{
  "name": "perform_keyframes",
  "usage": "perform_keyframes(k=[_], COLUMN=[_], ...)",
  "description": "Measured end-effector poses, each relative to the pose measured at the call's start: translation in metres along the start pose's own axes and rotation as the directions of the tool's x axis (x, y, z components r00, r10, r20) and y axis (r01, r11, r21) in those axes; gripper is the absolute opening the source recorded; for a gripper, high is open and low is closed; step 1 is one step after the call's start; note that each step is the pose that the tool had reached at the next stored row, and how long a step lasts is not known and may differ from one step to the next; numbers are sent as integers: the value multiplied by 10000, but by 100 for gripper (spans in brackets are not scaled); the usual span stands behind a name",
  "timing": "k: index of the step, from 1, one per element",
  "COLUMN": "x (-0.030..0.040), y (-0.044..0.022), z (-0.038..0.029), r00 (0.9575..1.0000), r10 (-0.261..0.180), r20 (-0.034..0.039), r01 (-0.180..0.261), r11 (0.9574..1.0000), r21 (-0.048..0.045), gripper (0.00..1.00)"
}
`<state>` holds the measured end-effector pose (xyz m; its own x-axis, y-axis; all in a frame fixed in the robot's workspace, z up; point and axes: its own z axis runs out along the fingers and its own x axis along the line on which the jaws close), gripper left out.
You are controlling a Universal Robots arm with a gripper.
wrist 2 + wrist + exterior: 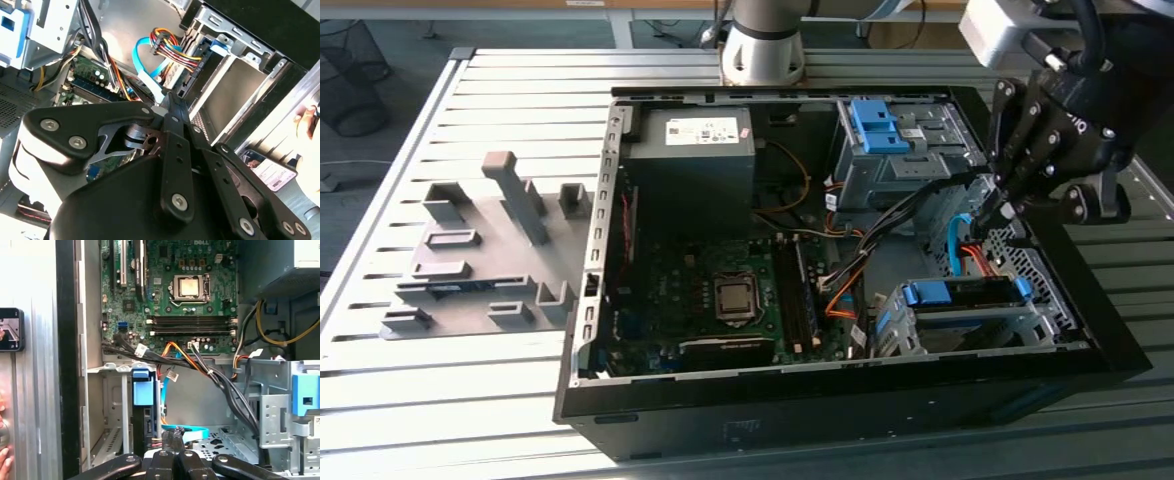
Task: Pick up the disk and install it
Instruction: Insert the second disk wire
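Disk (967, 293): seated in the drive cage (974, 325) at the near corner of the open computer case (854, 400), on the exterior view's right; blue carrier frame uppermost. In the first wrist view it stands edge-on in the cage (142, 405).
Gripper (1007, 205): just beyond the disk, over the case's edge on the exterior view's right, apart from the disk; fingers pressed together, empty. Fingertips (172, 107) meet by the light-blue flat cable (145, 70).
Motherboard (720, 290): exposed on the case floor.
Power supply (694, 150): far corner of the case.
Table (480, 100): slatted metal; grey fixture (480, 250) beside the case.
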<state>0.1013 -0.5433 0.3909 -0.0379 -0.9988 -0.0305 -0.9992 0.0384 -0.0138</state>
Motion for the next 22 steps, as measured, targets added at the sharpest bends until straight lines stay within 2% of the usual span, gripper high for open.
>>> perform_keyframes(k=[2, 4, 6, 7, 8, 10, 11, 16, 19, 22], x=[-39, -57, -57, -57, -57, -60, -62, -98, -111, -118], y=[3, 9, 15, 23, 33, 44, 49, 52, 53, 54], z=[6, 13, 18, 18, 18, 20, 21, 58, 102, 130], r00=[10000, 10000, 9999, 9999, 9999, 9999, 9999, 9999, 9996, 9987], r10=[0, -1, -1, -1, -2, -1, -1, -2, -4, -7], r20=[-11, -94, -129, -133, -136, -136, -136, -158, -286, -511], r01=[0, 1, 1, 2, 2, 1, 1, 2, 4, 8], r11=[10000, 10000, 10000, 10000, 10000, 10000, 10000, 10000, 10000, 10000], r21=[-2, 1, 3, 3, 4, 5, 5, 6, 11, 20], gripper=[11, 11, 11, 11, 17, 17, 24, 24, 24, 24])
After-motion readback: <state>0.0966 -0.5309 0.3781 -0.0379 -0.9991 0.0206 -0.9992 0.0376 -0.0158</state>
